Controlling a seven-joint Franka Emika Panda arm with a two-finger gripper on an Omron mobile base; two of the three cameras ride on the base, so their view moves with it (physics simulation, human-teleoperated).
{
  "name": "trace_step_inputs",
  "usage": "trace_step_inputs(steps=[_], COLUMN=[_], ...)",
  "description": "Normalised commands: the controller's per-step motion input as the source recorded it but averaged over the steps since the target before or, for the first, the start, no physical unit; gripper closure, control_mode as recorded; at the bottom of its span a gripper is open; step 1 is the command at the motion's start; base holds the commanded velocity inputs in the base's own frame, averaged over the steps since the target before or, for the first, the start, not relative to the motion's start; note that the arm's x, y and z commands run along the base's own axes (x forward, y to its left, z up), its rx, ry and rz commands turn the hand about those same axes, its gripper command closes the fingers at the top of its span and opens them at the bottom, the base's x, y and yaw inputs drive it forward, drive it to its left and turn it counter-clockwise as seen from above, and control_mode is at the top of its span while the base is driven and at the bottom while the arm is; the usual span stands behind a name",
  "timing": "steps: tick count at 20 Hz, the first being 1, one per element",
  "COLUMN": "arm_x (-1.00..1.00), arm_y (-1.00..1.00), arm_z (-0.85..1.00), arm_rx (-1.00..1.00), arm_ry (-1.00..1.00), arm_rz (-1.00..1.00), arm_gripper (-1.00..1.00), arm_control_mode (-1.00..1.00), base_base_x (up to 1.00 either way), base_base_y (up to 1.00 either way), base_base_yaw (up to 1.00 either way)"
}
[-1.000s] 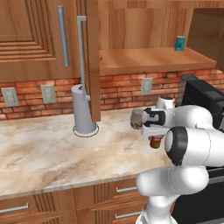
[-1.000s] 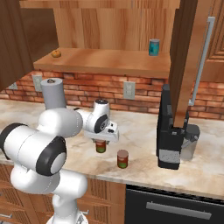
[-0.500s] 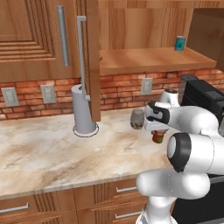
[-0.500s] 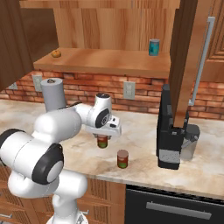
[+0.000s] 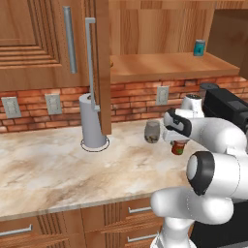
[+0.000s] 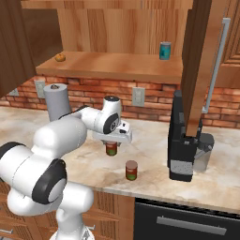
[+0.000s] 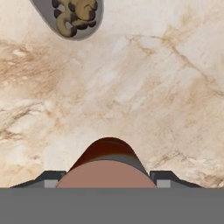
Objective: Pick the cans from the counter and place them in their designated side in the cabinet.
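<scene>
Can point(image 6: 111, 148) was seen at centre of the right base view, under the gripper point(image 6: 111, 145), with the fingers on either side of it; in the left base view it point(image 5: 178, 147) sat at right of centre, partly hidden by the arm. In the hand view its top point(image 7: 106, 168) filled the bottom centre between the two finger tips point(image 7: 49, 177), which were closed against its sides. Whether its base touched the counter point(image 6: 150, 161) or was just above it could not be told. A second can point(image 6: 131, 170) was noted lower right of the first, standing upright near the counter's front edge. A jar point(image 5: 152, 132) was recorded just left of the gripper in the left base view; it point(image 7: 70, 16) appeared at the hand view's upper left, with brown contents. The cabinet point(image 6: 117, 65) stood open at the top of frame, a teal can point(image 6: 165, 50) on its shelf at upper right, a small orange thing point(image 6: 59, 57) at upper left.
</scene>
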Motion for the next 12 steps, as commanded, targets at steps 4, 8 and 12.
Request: trace_step_inputs(steps=[4,8,12], arm_x=[0.00,-0.04,-0.17], arm_y=[-0.04,-0.08,-0.05], arm_z=[0.26,0.24,0.25], arm_rx=[0.00,0.00,0.00], arm_ry=[0.00,-0.03,-0.05], arm_rz=[0.00,0.00,0.00], arm_gripper=[1.00,1.00,1.00], arm_control_mode=[-1.00,-1.00,-1.00], base_base_x=[0.00,0.00,0.00], base_base_y=[0.00,0.00,0.00], base_base_yaw=[0.00,0.00,0.00])
